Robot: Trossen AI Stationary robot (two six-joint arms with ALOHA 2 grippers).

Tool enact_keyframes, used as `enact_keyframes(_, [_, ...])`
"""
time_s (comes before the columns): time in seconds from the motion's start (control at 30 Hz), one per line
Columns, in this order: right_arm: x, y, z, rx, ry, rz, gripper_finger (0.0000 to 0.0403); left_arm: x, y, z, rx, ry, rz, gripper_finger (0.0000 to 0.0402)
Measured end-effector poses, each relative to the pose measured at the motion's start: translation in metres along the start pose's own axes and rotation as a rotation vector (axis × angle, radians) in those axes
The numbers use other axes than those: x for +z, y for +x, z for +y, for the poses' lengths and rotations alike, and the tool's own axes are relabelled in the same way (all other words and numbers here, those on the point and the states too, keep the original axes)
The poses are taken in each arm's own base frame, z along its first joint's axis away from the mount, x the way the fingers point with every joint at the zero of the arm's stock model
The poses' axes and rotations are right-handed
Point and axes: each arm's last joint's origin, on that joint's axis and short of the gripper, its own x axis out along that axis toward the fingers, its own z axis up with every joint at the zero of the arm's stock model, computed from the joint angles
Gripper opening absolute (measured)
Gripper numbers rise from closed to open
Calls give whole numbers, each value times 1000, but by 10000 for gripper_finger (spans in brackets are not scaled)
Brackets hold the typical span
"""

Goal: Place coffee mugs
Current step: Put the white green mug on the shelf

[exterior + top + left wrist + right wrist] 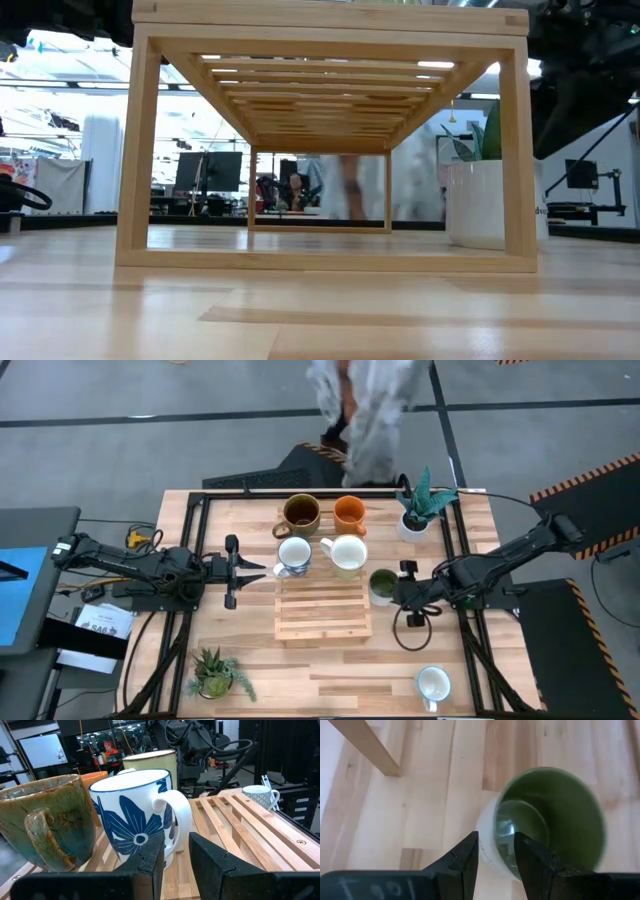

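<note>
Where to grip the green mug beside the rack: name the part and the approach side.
Grip the green mug by its rim wall, from above. It stands upright, mouth open, on the table; the right gripper already hangs over its rim, fingers apart. No handle shows.

Grey floor (150, 450) with dark lines, monitors (222, 170) and ceiling lights beyond — perhaps a workshop

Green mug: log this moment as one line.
right gripper open at green mug on table, beside rack | left gripper open near blue-flower mug | four mugs racked
</note>
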Motion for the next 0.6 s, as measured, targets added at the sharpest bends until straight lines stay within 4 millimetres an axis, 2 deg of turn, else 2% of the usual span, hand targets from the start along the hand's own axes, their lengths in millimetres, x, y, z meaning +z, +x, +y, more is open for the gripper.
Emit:
enact_keyframes(0.33, [0, 2, -5, -14, 26, 17, 152, 0, 0, 0, 0, -1, 0, 78])
enact_keyframes(0.6, [-1, 22, -1, 10, 11, 111, 152, 0, 0, 0, 0, -2, 1, 78])
